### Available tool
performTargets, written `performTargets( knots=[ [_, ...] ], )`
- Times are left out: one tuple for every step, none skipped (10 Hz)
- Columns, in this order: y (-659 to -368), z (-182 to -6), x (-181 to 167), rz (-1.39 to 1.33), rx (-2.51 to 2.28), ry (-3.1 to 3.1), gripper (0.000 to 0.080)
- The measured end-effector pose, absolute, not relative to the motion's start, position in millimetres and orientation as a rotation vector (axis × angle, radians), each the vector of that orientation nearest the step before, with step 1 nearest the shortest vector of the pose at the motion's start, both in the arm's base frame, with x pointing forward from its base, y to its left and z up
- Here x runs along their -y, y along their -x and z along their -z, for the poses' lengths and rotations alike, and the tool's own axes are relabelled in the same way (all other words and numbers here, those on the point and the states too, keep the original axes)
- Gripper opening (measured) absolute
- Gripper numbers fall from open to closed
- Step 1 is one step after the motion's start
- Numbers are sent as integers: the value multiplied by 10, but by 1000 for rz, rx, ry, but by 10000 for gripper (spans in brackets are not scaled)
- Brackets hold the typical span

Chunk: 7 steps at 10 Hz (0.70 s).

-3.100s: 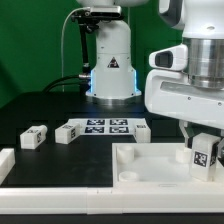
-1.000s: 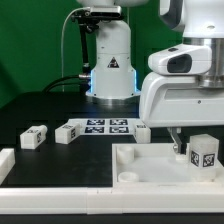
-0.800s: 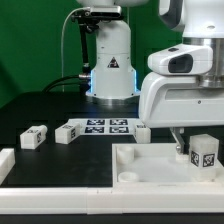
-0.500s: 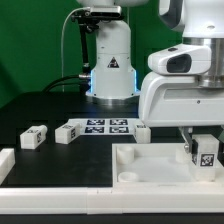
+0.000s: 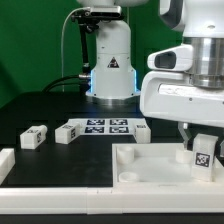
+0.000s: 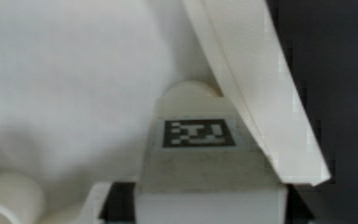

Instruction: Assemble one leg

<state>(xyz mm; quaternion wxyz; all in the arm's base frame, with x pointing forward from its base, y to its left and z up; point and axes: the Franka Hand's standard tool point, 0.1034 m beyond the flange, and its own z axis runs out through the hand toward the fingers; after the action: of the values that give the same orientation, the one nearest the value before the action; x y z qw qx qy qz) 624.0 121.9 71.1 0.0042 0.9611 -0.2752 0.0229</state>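
Note:
My gripper [image 5: 203,148] is at the exterior view's right, shut on a leg [image 5: 203,154]. This leg is a stubby white block with a black-and-white tag, held upright at the right corner of the large white square panel [image 5: 150,165]. In the wrist view the leg [image 6: 197,140] fills the gap between my two dark fingers [image 6: 119,200], beside the panel's raised edge [image 6: 247,90]. Three more legs lie on the black table: one at the left [image 5: 35,137], one beside it [image 5: 68,132], one behind the panel [image 5: 143,131].
The marker board [image 5: 105,126] lies flat between the loose legs. The robot's base [image 5: 110,60] stands at the back centre. A white rail [image 5: 50,178] runs along the front, with a raised white block [image 5: 5,160] at its left end.
The gripper has turned about its own axis with the leg in it, so the leg's tag now faces a different way. The leg stays at the panel's right corner. The loose legs have not moved.

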Motion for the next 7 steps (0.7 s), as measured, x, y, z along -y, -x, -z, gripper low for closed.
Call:
performTargets(
  knots=[
    [-6241, -711, -1215, -73, 1012, -2967, 291],
    [-6240, -711, -1214, -75, 1244, -2879, 292],
    [-6240, -711, -1214, -80, 1447, -2782, 292],
    [-6240, -712, -1214, -85, 1563, -2717, 292],
    [-6240, -712, -1213, -83, 1609, -2694, 292],
    [-6240, -711, -1220, -80, 1588, -2710, 292],
    [-6240, -711, -1221, -79, 1553, -2730, 452]
  ],
)
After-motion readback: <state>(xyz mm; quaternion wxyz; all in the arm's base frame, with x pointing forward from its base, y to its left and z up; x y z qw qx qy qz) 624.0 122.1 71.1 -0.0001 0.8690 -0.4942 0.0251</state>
